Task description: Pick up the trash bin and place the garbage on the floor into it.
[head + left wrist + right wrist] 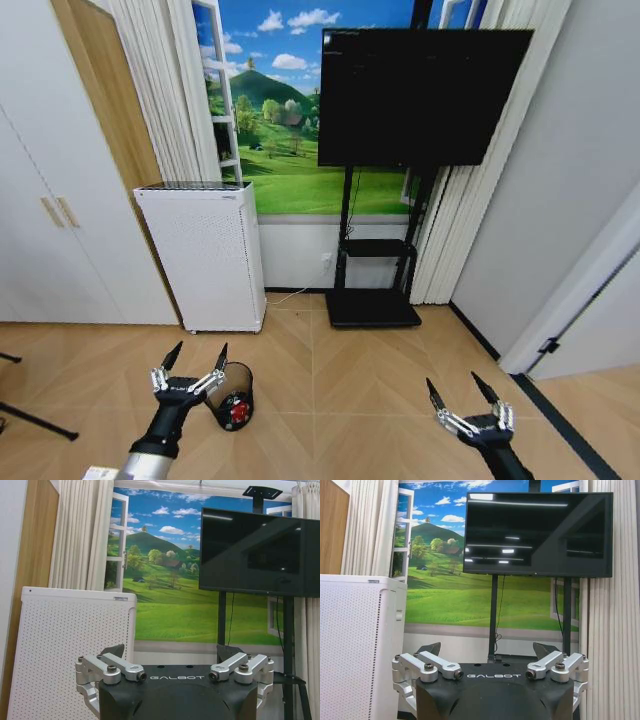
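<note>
The trash bin (231, 392), a small black wire-mesh basket, stands upright on the floor (350, 400) in front of the white appliance. Something red (238, 410), a piece of the garbage, shows at its bottom. I cannot tell whether it is inside the bin or against it. My left gripper (198, 353) hangs open just left of and above the bin, apart from it and holding nothing. My right gripper (454, 383) is open and holds nothing over bare floor far to the right. The wrist views show the left gripper (171, 653) and the right gripper (487, 650) with fingers spread.
A tall white perforated appliance (205, 255) stands against the wall behind the bin. A black TV (420, 95) stands on a stand whose base (372, 308) rests on the floor. A thin dark tripod leg (35, 420) crosses the floor at far left. White cabinet doors line the left.
</note>
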